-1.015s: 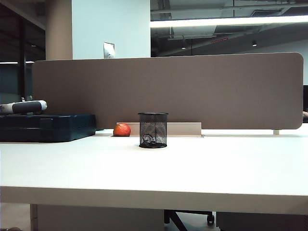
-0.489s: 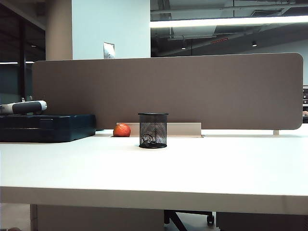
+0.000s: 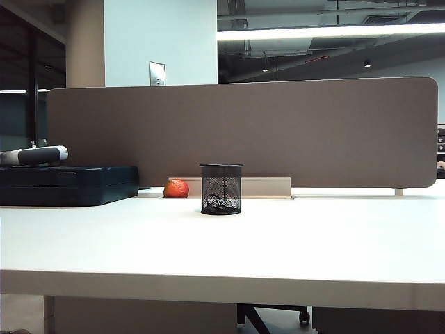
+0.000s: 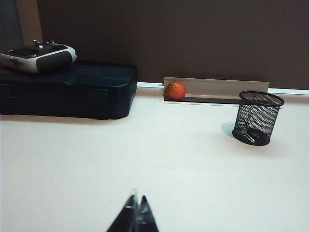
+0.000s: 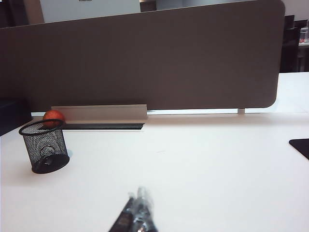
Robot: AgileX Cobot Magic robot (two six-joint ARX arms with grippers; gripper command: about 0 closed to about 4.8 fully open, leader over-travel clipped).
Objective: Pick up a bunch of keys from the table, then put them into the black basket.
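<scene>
The bunch of keys [image 4: 243, 131] already lies inside the black basket [image 4: 258, 117], far from the left claw [image 4: 137, 211] and right claw [image 5: 136, 212], both pinched shut and empty, well above the tabletop [image 3: 292, 243].

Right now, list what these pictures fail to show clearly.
- Bunch of keys: inside the black basket; the mesh hides their count and shape in every view.
- Left gripper: shut, its fingers cut by the left wrist view's edge.
- Right gripper: shut, blurred and cut by the right wrist view's edge.
- Both arms: absent from the exterior view.
- Dark flat object: cropped by the right wrist view's edge.
</scene>
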